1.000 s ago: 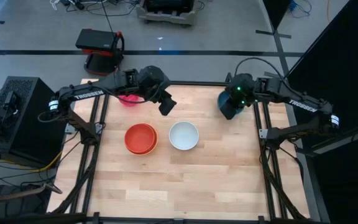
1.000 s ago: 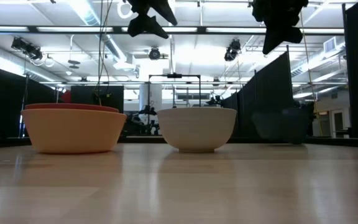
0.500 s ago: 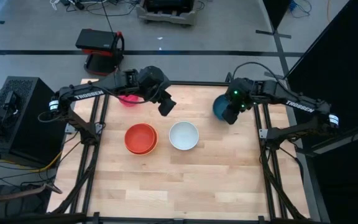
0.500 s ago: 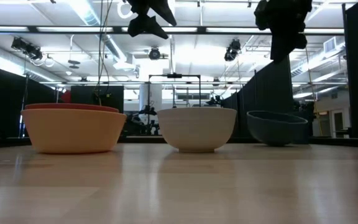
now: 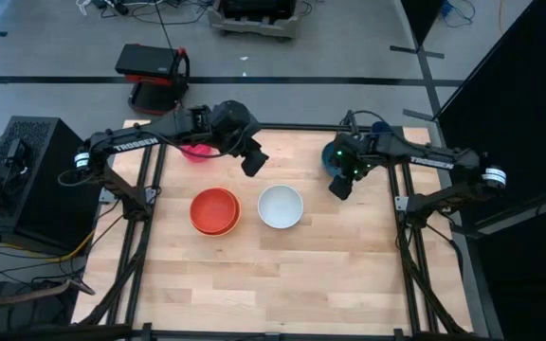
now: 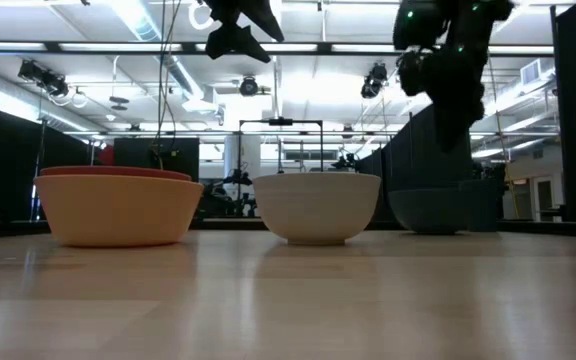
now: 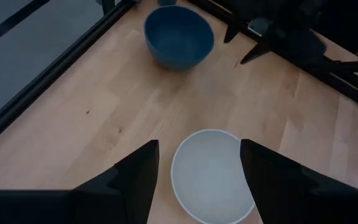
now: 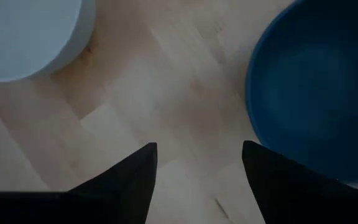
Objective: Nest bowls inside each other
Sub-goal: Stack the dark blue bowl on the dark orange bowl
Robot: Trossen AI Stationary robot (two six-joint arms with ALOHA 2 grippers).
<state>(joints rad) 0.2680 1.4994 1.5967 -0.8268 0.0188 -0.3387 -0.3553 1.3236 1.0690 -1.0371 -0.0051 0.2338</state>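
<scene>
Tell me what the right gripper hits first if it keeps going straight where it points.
Probably bare wooden tabletop, in the gap between the teal-blue plastic bowl and the pale white bowl; the right gripper is open and holds nothing.

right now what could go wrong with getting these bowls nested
1. The teal-blue bowl sits near the table's far right edge, partly under the right gripper, whose jaws are open and empty; a clumsy regrasp might push it off.
2. The pink bowl is mostly hidden under the left arm, so it may be hard to reach.
3. The white bowl stands close beside the orange bowl, risking a bump.
</scene>
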